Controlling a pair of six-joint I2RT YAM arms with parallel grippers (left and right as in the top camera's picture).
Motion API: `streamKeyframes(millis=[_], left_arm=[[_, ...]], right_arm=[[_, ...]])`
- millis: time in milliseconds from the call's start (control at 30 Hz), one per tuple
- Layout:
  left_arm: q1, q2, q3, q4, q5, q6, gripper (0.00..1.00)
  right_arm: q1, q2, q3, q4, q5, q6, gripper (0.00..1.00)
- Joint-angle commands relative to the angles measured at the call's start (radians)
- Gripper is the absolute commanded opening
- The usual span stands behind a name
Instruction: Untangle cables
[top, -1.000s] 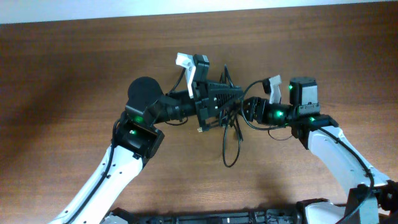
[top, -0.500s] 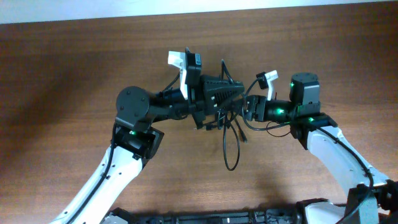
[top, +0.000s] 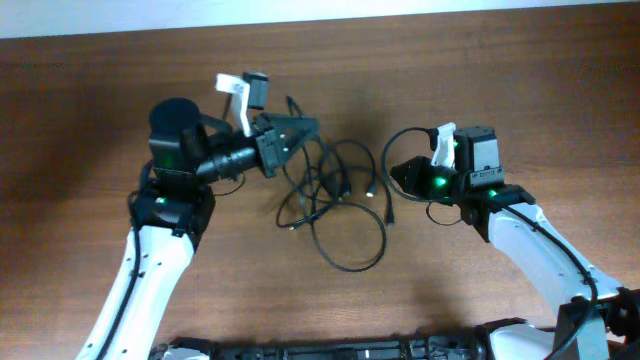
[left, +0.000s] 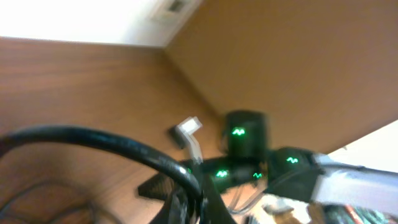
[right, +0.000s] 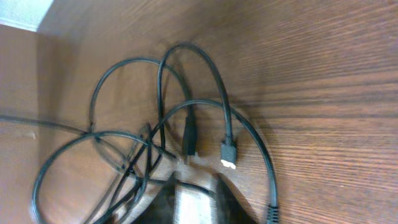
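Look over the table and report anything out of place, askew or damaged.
The cables lie in a knotted heap mid-table, with loops crossing over each other and plugs poking out loose. One strand seems pinched in the left gripper. No damage shows.

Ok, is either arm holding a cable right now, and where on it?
The left fingers seem to grip one of the cables partway along its cord, not at a plug. The right fingers look open, holding nothing.
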Motion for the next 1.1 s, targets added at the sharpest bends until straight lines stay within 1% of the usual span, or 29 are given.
streamKeyframes(millis=[0,33,100,133,167,200,233,300,367,500,600,633,700,733,800,867,967,1000,1067], left_arm=[[0.036,-0.014,0.006,-0.134,-0.331,0.081,0.0],[0.035,-0.014,0.006,-0.193,-0.481,0.08,0.0],[0.035,-0.013,0.006,-0.251,-0.65,0.081,0.0],[0.035,-0.013,0.006,-0.288,-0.742,0.08,0.02],[0.035,-0.013,0.006,-0.322,-0.779,0.08,0.3],[0.035,-0.013,0.006,-0.353,-0.76,0.08,0.71],[0.033,-0.013,0.006,-0.412,-0.731,0.08,0.87],[0.023,-0.008,0.005,-0.523,-0.732,0.08,0.9],[-0.001,0.012,0.002,-0.593,-0.731,0.08,0.95],[-0.054,0.089,-0.004,-0.626,-0.732,0.08,0.96],[-0.079,0.176,-0.004,-0.597,-0.734,0.087,0.96],[-0.086,0.213,-0.004,-0.581,-0.733,0.109,0.96],[-0.1,0.311,-0.004,-0.553,-0.732,0.129,0.96],[-0.108,0.356,-0.004,-0.537,-0.732,0.138,0.95],[-0.121,0.415,-0.004,-0.492,-0.732,0.206,0.89],[-0.137,0.46,-0.004,-0.429,-0.732,0.227,0.84],[-0.152,0.51,-0.004,-0.364,-0.733,0.249,0.84],[-0.153,0.529,-0.004,-0.358,-0.732,0.248,0.8],[-0.153,0.544,-0.004,-0.348,-0.732,0.248,0.79]], right_arm=[[0.006,0.0,0.006,0.0,-0.172,-0.121,0.36],[0.006,0.001,0.006,-0.012,-0.27,-0.187,0.46],[0.006,0.001,0.006,-0.05,-0.27,-0.189,0.47],[0.006,0.001,0.006,-0.063,-0.252,-0.189,0.47],[0.006,0.001,0.006,-0.071,-0.231,-0.189,0.47],[0.006,0.001,0.006,-0.088,-0.195,-0.189,0.49],[0.006,0.001,0.006,-0.1,-0.172,-0.189,0.5],[0.006,0.001,0.006,-0.116,-0.164,-0.189,0.5],[0.006,0.0,0.006,-0.126,-0.164,-0.189,0.5],[0.006,0.001,0.006,-0.142,-0.164,-0.189,0.5],[0.006,0.001,0.006,-0.145,-0.164,-0.189,0.5],[0.006,0.001,0.006,-0.145,-0.157,-0.189,0.5],[0.006,0.001,0.006,-0.169,-0.095,-0.189,0.5],[0.006,0.001,0.006,-0.183,-0.067,-0.189,0.5],[0.006,0.001,0.006,-0.194,-0.048,-0.189,0.5],[0.006,0.001,0.006,-0.194,-0.048,-0.189,0.5],[0.006,0.001,0.006,-0.194,-0.048,-0.188,0.5],[0.006,0.001,0.006,-0.194,-0.048,-0.188,0.5],[0.006,0.001,0.006,-0.194,-0.048,-0.188,0.5]])
